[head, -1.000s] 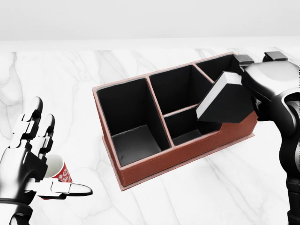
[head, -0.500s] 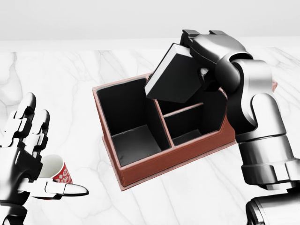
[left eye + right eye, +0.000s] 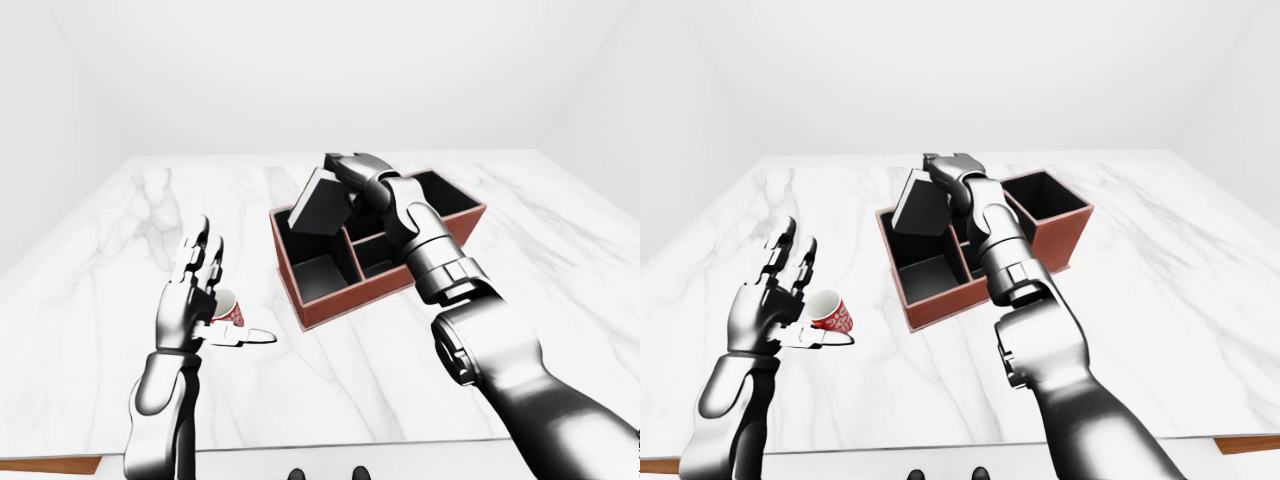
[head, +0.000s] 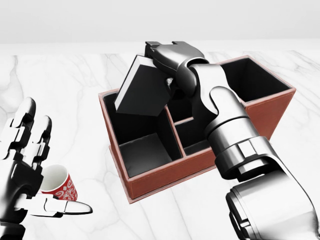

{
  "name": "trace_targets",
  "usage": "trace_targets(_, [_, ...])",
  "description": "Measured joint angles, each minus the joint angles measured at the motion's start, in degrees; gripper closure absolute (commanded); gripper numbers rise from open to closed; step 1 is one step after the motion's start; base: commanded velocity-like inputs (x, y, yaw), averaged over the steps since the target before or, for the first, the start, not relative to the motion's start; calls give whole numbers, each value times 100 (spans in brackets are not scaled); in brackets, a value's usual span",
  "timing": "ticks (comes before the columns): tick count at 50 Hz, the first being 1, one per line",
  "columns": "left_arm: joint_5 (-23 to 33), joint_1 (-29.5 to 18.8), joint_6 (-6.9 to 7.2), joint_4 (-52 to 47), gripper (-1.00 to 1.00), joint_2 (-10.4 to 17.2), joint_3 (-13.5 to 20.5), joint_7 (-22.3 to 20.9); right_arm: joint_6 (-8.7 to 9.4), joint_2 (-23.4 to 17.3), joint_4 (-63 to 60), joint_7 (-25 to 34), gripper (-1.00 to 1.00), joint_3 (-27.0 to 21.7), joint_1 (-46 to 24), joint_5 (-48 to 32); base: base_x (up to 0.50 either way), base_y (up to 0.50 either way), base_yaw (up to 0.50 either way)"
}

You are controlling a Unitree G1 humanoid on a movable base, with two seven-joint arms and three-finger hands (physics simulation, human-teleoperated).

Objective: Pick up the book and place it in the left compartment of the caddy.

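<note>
While the book [image 4: 142,92] is not yet in the caddy [image 4: 165,175], the scene reads as follows.
Progress: the pick-up looks done; the placing is left, as far as one can judge.
Book: dark, tilted, in the air over the top rim of the left compartment [image 4: 142,150], not inside it.
Right hand [image 4: 167,57]: its fingers are closed round the upper edge of the book.
Left hand [image 4: 25,165]: fingers spread, holding nothing, just beside a red-and-white cup [image 4: 60,186] on the marble desk [image 4: 65,90].
Remaining: lower the book into the left compartment and release it.
Writing: none can be read; the cup shows only a white pattern, and the book cover is plain.
</note>
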Motion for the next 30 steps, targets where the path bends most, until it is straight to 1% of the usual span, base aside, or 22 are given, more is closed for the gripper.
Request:
trace_targets(12, [-39,3,0,-39,-100,-3,23,-28,-123,221,656,-369,100,179,-113,22,0,0,0])
trace_targets(25, [-67,-8,0,-48,-100,3,40,-44,-229,384,1062,-714,100,323,8,-226,0,0,0])
trace_targets(30, [-74,-13,0,-49,-100,5,43,-46,-243,426,1151,-840,100,301,49,-348,0,0,0])
